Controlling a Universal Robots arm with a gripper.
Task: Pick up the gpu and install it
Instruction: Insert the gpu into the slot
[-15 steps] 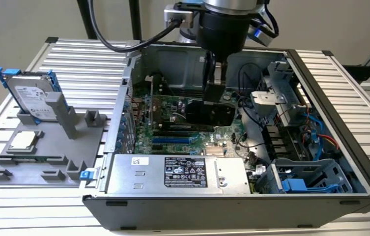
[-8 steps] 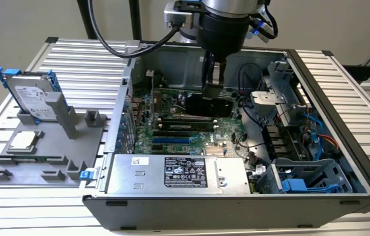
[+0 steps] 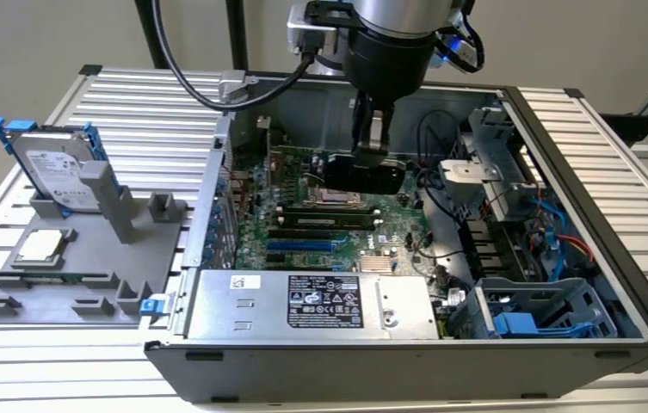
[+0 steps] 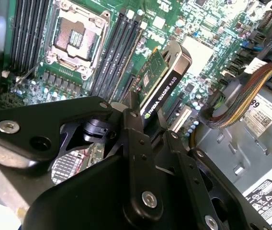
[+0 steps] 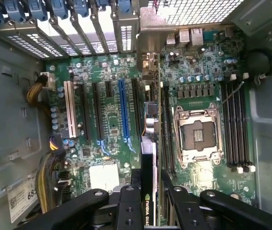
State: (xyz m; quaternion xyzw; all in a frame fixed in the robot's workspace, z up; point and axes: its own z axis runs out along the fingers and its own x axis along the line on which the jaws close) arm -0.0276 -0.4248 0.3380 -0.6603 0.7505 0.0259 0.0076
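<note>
My gripper is shut on the gpu, which hangs on edge inside the open computer case, above the motherboard. In the second wrist view the gpu shows its green board and black cooler, pinched between the gripper's black fingers. The first wrist view looks down along the card: the gpu is edge-on between the blue expansion slot and the empty CPU socket, with the gripper clamped on its upper edge. The card's lower edge stays off the board.
Outside the case, at the exterior view's left, a grey fixture carries a silver hard drive in a blue frame and a small square CPU chip. The power supply, a drive cage and cable bundles crowd the case.
</note>
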